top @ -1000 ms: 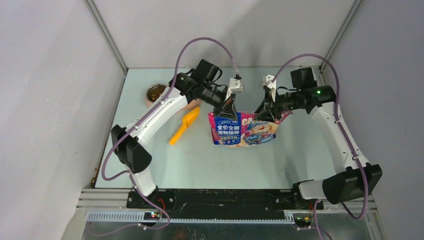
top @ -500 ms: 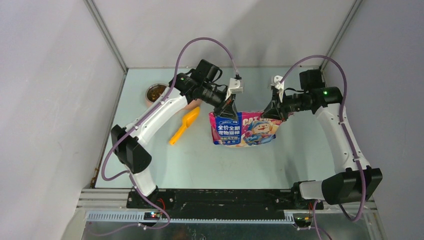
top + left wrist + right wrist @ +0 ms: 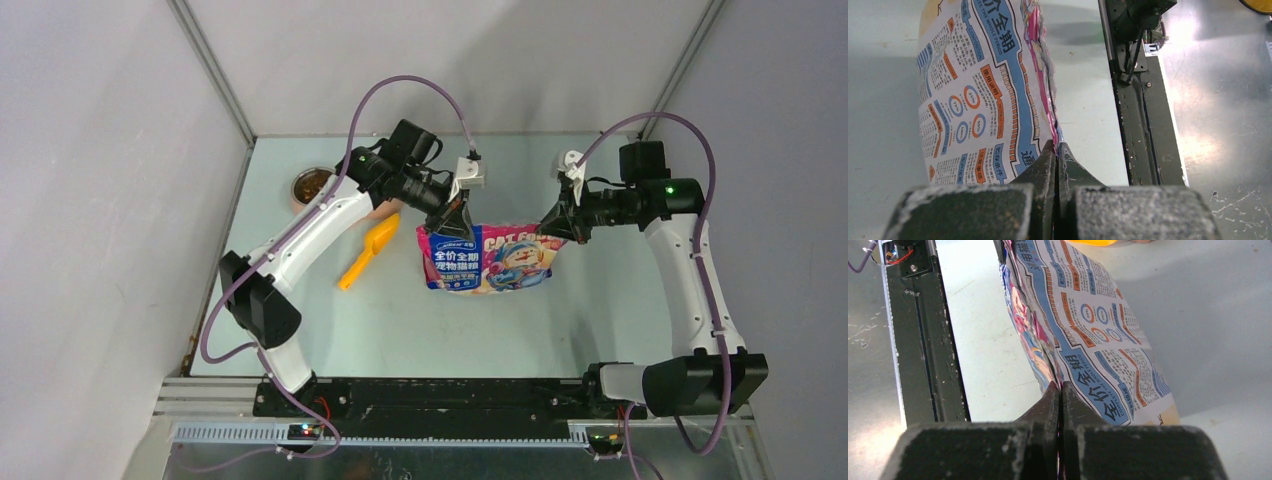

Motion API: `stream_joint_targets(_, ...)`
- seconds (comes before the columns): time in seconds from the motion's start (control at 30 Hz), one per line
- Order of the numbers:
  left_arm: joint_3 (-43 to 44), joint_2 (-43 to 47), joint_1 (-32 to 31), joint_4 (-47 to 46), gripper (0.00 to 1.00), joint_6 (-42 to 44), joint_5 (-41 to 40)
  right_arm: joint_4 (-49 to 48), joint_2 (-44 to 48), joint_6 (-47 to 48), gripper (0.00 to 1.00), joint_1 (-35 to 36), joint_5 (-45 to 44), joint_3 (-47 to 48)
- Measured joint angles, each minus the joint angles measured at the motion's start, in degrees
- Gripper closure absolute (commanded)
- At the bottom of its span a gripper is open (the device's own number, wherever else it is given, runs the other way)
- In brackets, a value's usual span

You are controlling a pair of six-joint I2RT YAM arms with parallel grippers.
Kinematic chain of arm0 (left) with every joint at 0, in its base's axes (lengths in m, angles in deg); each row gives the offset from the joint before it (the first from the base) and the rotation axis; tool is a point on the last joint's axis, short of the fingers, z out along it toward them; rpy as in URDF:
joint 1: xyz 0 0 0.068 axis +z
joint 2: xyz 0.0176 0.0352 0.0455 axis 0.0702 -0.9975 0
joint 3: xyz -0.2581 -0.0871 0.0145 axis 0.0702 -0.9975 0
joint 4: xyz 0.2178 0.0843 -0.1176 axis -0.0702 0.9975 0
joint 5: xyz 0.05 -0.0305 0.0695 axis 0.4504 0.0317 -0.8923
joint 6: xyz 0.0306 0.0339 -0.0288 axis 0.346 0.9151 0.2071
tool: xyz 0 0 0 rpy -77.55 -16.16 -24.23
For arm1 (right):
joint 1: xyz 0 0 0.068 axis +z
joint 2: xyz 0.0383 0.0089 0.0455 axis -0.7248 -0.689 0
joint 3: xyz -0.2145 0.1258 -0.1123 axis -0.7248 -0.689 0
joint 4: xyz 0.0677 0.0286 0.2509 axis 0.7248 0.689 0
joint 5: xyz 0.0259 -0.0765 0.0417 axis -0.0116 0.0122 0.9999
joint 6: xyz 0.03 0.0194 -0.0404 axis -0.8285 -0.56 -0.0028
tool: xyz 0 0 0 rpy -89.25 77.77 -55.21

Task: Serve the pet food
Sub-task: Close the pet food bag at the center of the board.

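**Cat food bag** [image 3: 487, 258]: glossy blue, pink and red. It is upright at the middle of the table [image 3: 400, 330], printed front toward the arm bases. Whether its base rests on the surface is unclear from above.

**Left gripper** [image 3: 452, 222]: jaws pinched tight on the bag's top left corner seam.

**Right gripper** [image 3: 555, 228]: jaws pinched tight on the top right corner.

**Orange scoop** [image 3: 368, 251]: lying flat, near the bag's left side.

**Steel bowl** [image 3: 311, 184]: far left corner, brown contents.
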Motion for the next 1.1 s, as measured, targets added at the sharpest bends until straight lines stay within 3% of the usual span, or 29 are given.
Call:
stream_joint_targets(0.17,0.02,0.02,-0.09,-0.13,1.0,0.02,0.07,0.13,0.07,-0.02,1.0,-0.83,0.94,-0.28)
stream_joint_targets(0.23,0.02,0.07,-0.11,-0.13,1.0,0.11,0.11,0.39,0.02,0.0,0.78,-1.18,1.44,-0.31)
stream_joint_targets(0.3,0.0,0.09,-0.11,-0.07,1.0,0.37,0.07,1.01,-0.02,0.24,0.7,-1.29,1.57,-0.28)
stream_joint_targets(0.4,0.0,0.2,0.13,0.15,1.0,0.46,-0.04,2.08,0.2,2.21,0.67,-2.6,0.83,-0.11)
stream_joint_targets(0.5,0.0,0.26,0.22,0.33,1.0,0.5,-0.09,1.57,1.25,3.23,0.72,-3.52,-0.94,-0.98)
stream_joint_targets(0.53,0.0,0.28,0.22,0.39,1.0,0.5,-0.09,1.11,1.81,3.41,0.78,-3.74,-1.49,-1.62)
stream_joint_targets(0.57,0.0,0.31,0.22,0.44,1.0,0.5,-0.09,0.79,2.25,3.65,0.94,-3.82,-1.79,-2.01)
stream_joint_targets(0.6,0.0,0.31,0.22,0.59,1.0,0.48,-0.04,0.24,2.64,3.74,0.98,-3.89,-2.21,-2.36)
stream_joint_targets(0.9,0.0,0.48,0.17,0.35,1.0,0.61,0.13,2.38,0.83,4.57,1.0,-6.47,1.38,-1.33)
stream_joint_targets(0.93,0.0,0.55,0.15,0.28,1.0,0.83,0.15,4.44,-0.42,5.51,0.87,-7.08,2.45,-0.22)
stream_joint_targets(1.0,0.0,0.7,0.15,0.2,1.0,1.14,0.07,8.72,-3.04,7.15,0.75,-7.89,3.65,2.45)
stream_joint_targets(1.1,0.0,0.85,0.5,0.44,1.0,1.92,-0.52,13.94,-5.66,10.4,0.71,-10.03,3.93,6.84)
